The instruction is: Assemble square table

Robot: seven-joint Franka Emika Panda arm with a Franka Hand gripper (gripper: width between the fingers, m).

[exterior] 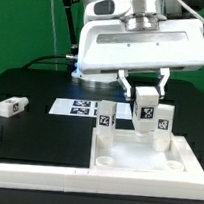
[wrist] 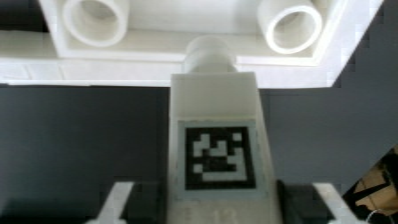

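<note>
Square tabletop (exterior: 135, 163) sits near the front, toward the exterior view's right, with two upright legs (exterior: 106, 114) standing along its far edge. Above and between them, the gripper (exterior: 145, 102) is partly closed, fingers (wrist: 121, 203) clamped on the held leg (wrist: 217, 120). Its tip points between two sockets (wrist: 294, 25). Best to centre it over one hole, keep it plumb and lower gently.

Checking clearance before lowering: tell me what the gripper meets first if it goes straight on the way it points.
Holding the small white tagged leg block, the gripper would probably meet the large white plastic square tray-like top, between two round sockets; depth is unclear.
</note>
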